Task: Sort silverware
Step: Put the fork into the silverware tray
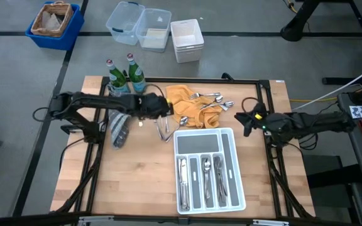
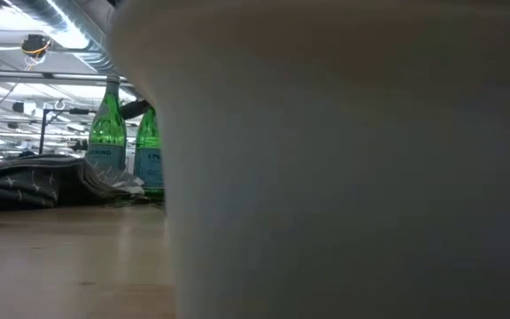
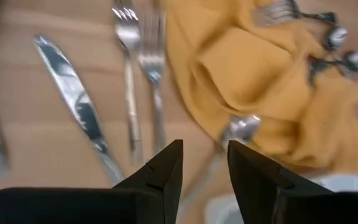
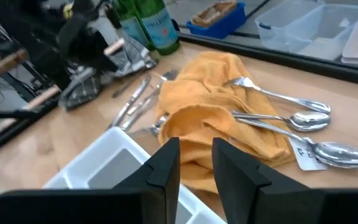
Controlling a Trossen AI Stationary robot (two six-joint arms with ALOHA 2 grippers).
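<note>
Beside the yellow cloth at the middle of the table, loose silverware is scattered: forks and spoons lie on the cloth's far side, while two forks and a knife rest on bare wood just beside the cloth's other edge. More pieces already sit in the slots of the white tray, near the cloth on the front side. The left gripper hovers over the forks by the cloth, fingers spread and holding nothing. The right gripper waits above the tray's edge facing the cloth, fingers parted and empty.

Risks, as a judgement: the two forks lie close together, so a closing grip could catch both, or snag the cloth and drag the spoons.

The low view is almost wholly blocked by a pale surface; the green bottles, the striped cloth, some table top and the room beyond show at the left. A spoon sits partly buried in cloth folds
</note>
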